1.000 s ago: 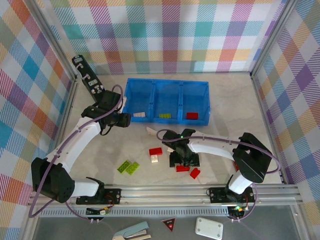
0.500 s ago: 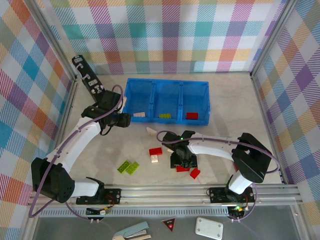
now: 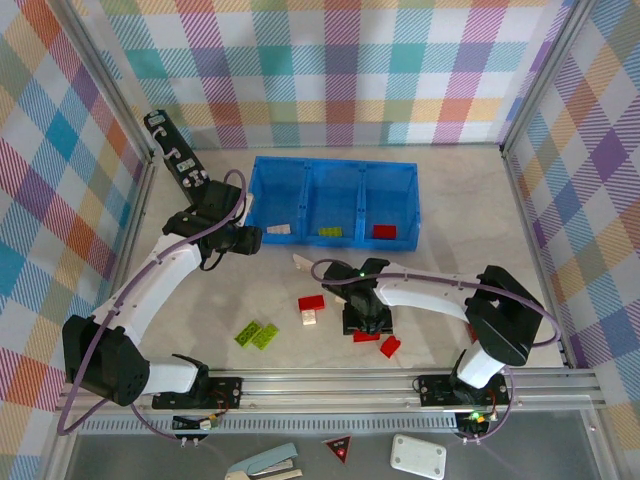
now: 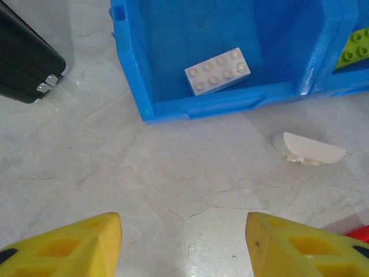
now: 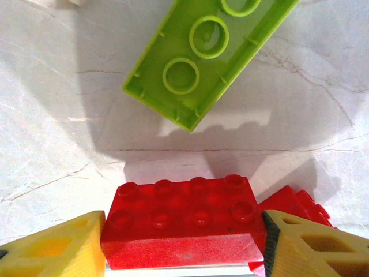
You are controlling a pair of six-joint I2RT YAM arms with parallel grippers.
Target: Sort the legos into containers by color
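Right gripper (image 5: 183, 234) had its yellow fingers (image 5: 57, 248) pressed against both short ends of a red brick (image 5: 181, 219), so I'd call that a grip. The brick was studs up, right down at the table (image 5: 52, 115). A second red brick (image 5: 294, 205) was tucked against its far right corner. Just beyond sat a green brick (image 5: 207, 52), tilted and showing its hollow underside. From the overhead camera that gripper (image 3: 366, 325) was near the front middle of the table, with one more red piece (image 3: 390, 346) just beside it on the right.

Left gripper (image 4: 184, 242) was spread fairly wide with nothing between its tips, just bare marble. It hovered in front of the blue tray (image 4: 202, 107), at the tray's left end. Through that wrist camera I could see a white brick (image 4: 218, 70) lying in the left compartment. The corner of a green one (image 4: 354, 49) showed in the middle compartment. A white curved piece (image 4: 308, 149) lay on the table just outside the front wall.

Overhead, the tray (image 3: 330, 163) sat toward the back with white, green and red in its left, middle and right compartments. Loose on the table were two green bricks (image 3: 258, 335) side by side, and a red brick (image 3: 311, 302) touching a white one (image 3: 309, 318).
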